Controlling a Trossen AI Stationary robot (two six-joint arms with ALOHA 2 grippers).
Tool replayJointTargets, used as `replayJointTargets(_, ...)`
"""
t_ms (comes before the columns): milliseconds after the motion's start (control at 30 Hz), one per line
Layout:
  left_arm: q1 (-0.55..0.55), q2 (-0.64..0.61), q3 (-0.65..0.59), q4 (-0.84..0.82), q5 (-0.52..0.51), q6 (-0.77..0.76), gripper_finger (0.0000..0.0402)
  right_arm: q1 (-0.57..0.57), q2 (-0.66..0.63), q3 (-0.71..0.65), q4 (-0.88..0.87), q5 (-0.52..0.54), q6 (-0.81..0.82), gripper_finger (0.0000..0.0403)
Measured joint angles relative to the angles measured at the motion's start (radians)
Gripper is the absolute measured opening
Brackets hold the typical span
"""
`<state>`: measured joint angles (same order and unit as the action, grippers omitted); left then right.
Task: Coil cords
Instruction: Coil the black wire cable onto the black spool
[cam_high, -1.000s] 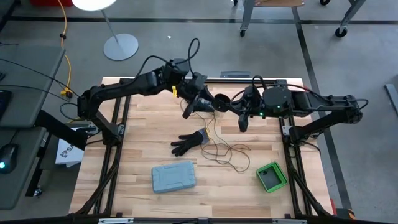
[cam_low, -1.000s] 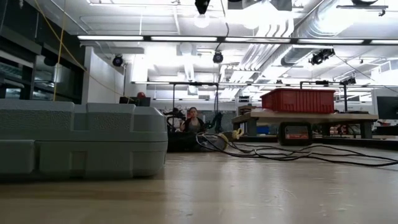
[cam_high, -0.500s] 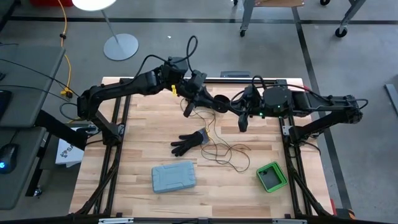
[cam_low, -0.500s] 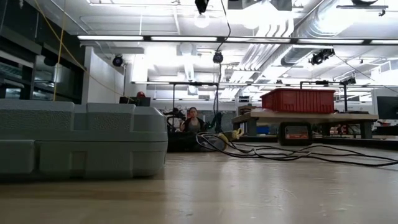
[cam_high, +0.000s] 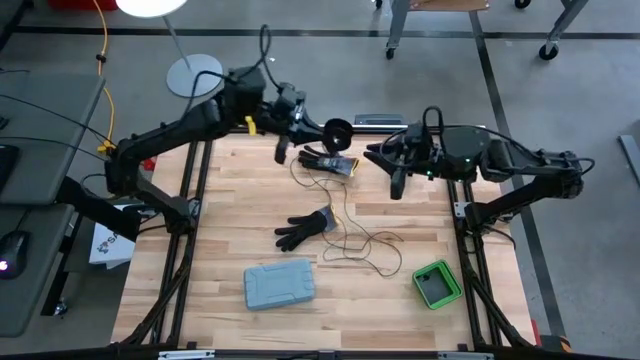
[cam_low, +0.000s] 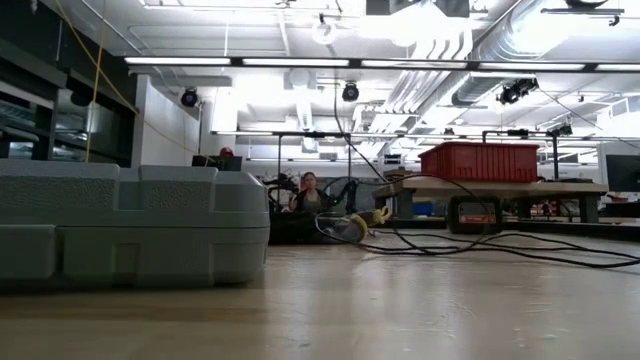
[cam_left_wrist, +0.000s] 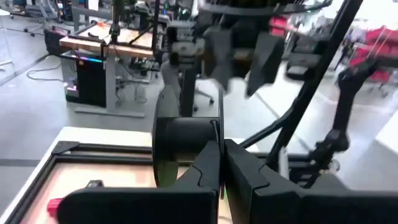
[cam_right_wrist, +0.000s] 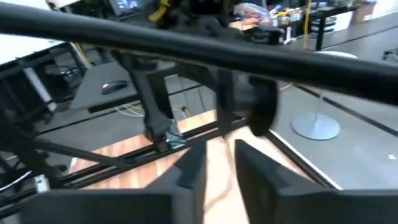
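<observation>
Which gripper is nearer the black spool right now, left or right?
Left. The left gripper is shut on the black spool at the table's far edge. The right gripper hangs apart from it, farther toward the right side, with bare table between.

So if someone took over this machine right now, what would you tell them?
Left tool: shut on the rim of a black reel, held above the back of the table.
Right tool: open, empty, a little apart from the reel.
Cord: thin dark strand lying in loose squiggles mid-table, beside a black glove.
Done: reel lifted.
Left: winding the loose strand into a coil.
</observation>
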<state>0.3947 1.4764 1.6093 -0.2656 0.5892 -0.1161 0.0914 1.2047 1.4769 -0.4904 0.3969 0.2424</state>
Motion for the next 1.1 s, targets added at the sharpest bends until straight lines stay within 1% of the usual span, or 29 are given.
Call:
replayJointTargets(100, 0.013, -0.036, -0.001, 0.039, 0.003, -0.054, 0.0001, 0.000, 0.031, 0.000, 0.006, 0.035, 0.003, 0.0145)
replayJointTargets(167, 0.012, -0.056, -0.001, 0.076, 0.000, -0.071, 0.0001, 0.000, 0.080, 0.000, 0.013, 0.076, -0.002, 0.0178)
replayJointTargets(267, 0.007, -0.070, -0.001, 0.126, 0.000, -0.091, 0.0001, -0.014, 0.175, -0.003, 0.078, 0.098, -0.030, 0.0209)
replayJointTargets(333, 0.001, -0.073, -0.001, 0.152, -0.010, -0.103, 0.0001, -0.025, 0.234, -0.003, 0.170, 0.060, -0.041, 0.0217)
replayJointTargets(433, 0.002, -0.078, -0.001, 0.161, -0.035, -0.108, 0.0001, -0.041, 0.307, -0.003, 0.314, 0.010, -0.042, 0.0219)
replayJointTargets(533, 0.005, -0.079, -0.001, 0.160, -0.037, -0.103, 0.0000, -0.053, 0.352, -0.003, 0.385, 0.013, -0.037, 0.0219)
replayJointTargets(633, 0.005, -0.084, -0.002, 0.159, -0.036, -0.092, 0.0000, -0.065, 0.360, -0.003, 0.390, 0.020, -0.015, 0.0219)
replayJointTargets(733, 0.020, -0.105, -0.002, 0.158, -0.030, -0.091, 0.0000, -0.066, 0.357, -0.003, 0.388, 0.036, -0.011, 0.0203)
replayJointTargets(800, 0.033, -0.118, -0.002, 0.160, -0.032, -0.089, 0.0000, -0.063, 0.346, -0.003, 0.380, 0.040, -0.019, 0.0178)
replayJointTargets(867, 0.049, -0.131, -0.002, 0.153, -0.036, -0.083, 0.0000, -0.058, 0.330, -0.003, 0.365, 0.041, -0.036, 0.0142)
replayJointTargets(1000, 0.070, -0.145, -0.002, 0.154, -0.070, -0.108, 0.0000, -0.056, 0.308, -0.003, 0.358, 0.047, -0.060, 0.0038)
replayJointTargets(1033, 0.070, -0.146, -0.002, 0.156, -0.087, -0.115, 0.0000, -0.056, 0.306, -0.003, 0.375, 0.044, -0.069, 0.0020)
replayJointTargets(1067, 0.067, -0.146, -0.002, 0.156, -0.103, -0.119, 0.0000, -0.056, 0.305, -0.003, 0.386, 0.036, -0.083, 0.0012)
replayJointTargets(1100, 0.062, -0.143, -0.002, 0.156, -0.115, -0.123, 0.0000, -0.058, 0.304, -0.003, 0.394, 0.027, -0.088, 0.0016)
